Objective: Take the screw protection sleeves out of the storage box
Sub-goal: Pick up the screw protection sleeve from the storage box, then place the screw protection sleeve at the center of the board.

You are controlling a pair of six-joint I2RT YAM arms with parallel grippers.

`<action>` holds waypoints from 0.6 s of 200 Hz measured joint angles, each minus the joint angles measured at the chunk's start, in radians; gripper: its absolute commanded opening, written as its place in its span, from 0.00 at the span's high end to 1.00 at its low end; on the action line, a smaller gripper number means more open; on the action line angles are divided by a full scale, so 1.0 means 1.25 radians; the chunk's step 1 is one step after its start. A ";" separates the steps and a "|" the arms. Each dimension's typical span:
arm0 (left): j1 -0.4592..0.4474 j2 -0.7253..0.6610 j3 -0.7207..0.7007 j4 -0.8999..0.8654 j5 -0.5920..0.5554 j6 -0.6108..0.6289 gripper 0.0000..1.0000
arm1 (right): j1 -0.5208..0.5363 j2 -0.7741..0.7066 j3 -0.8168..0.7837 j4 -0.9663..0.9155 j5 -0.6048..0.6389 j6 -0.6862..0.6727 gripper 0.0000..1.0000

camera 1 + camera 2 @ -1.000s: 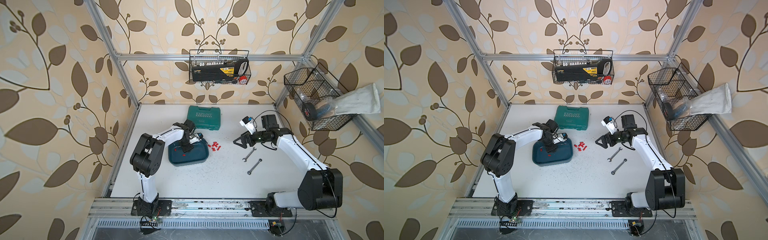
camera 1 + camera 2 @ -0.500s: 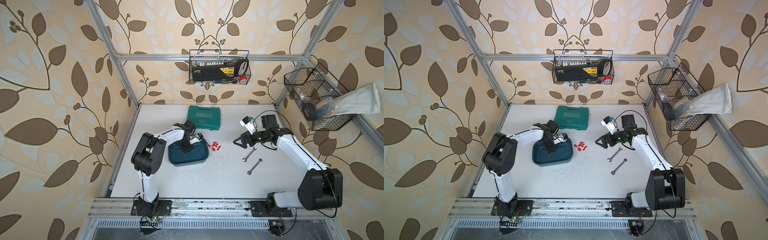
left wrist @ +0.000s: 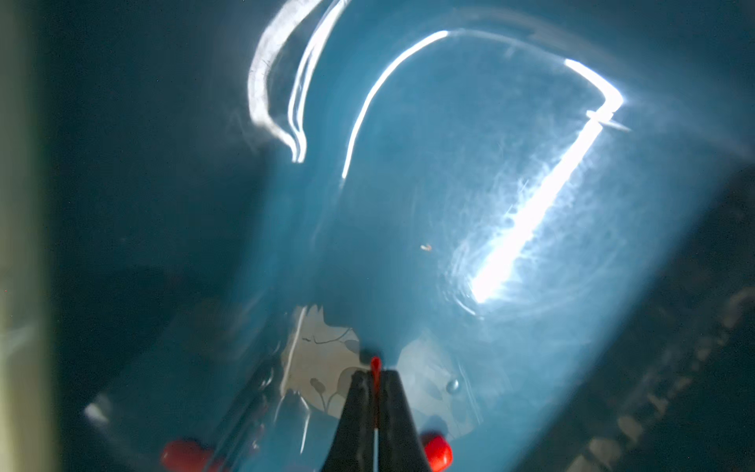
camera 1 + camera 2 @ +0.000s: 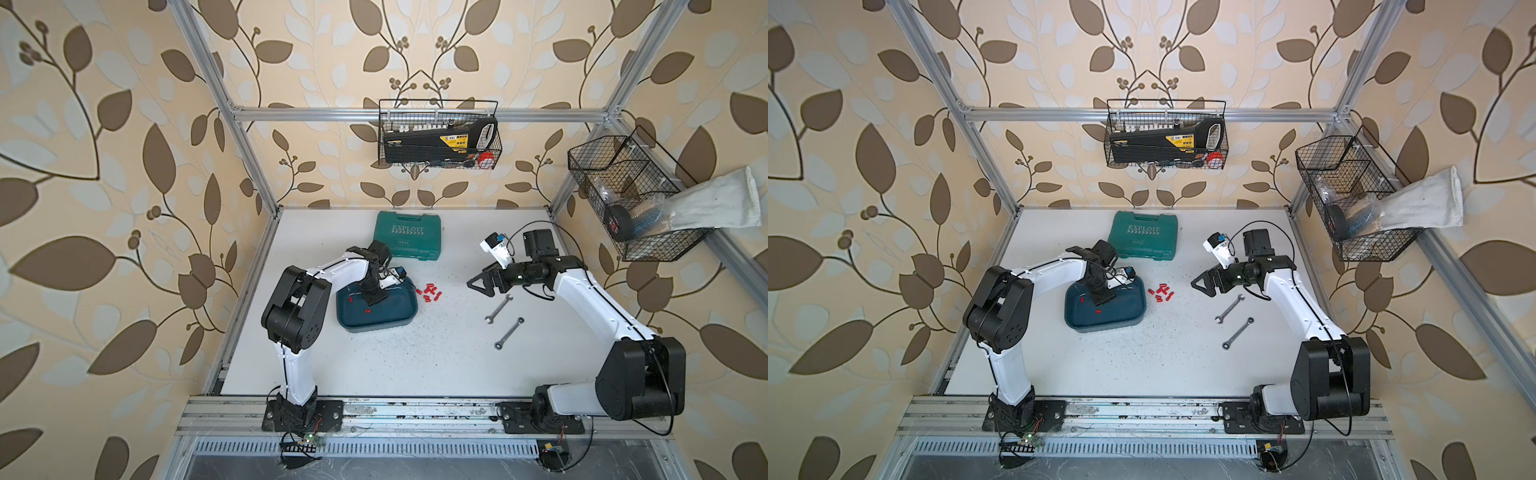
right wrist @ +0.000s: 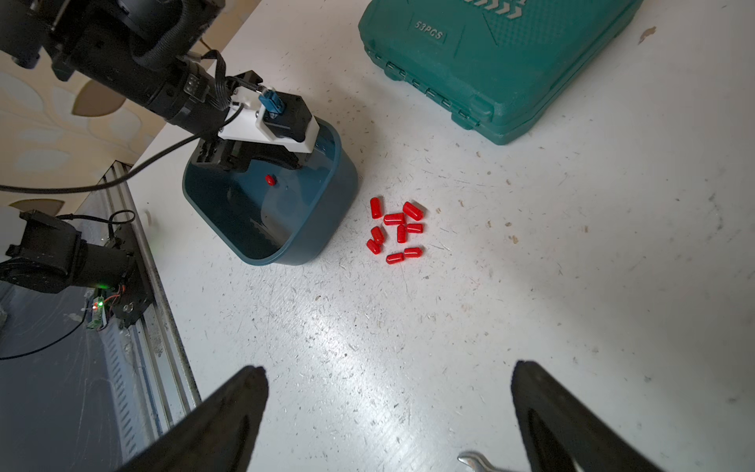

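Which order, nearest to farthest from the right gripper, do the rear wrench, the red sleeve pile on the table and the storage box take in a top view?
1. Rear wrench, close beside the right gripper.
2. Red sleeve pile, mid-table.
3. Storage box, beyond the pile, on the robot's left side.

Left gripper (image 3: pixel 375 374) points down, pinched closed; right gripper (image 5: pixel 389 370) hovers, jaws spread wide.

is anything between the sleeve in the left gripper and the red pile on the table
Only the wall of the storage box, which the sleeve in the left gripper must clear; nothing else visible lies before the pile.
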 measured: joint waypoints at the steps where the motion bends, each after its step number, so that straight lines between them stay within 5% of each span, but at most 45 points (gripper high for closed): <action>1: 0.000 -0.002 0.000 -0.001 0.000 0.000 1.00 | 0.000 0.000 0.000 0.000 0.000 0.000 0.03; 69: -0.001 -0.107 0.098 -0.102 0.126 -0.003 1.00 | -0.002 0.000 0.000 0.000 0.000 0.000 0.03; 120: -0.060 -0.037 0.280 -0.137 0.254 -0.041 1.00 | -0.040 -0.017 -0.001 0.001 -0.013 0.004 0.03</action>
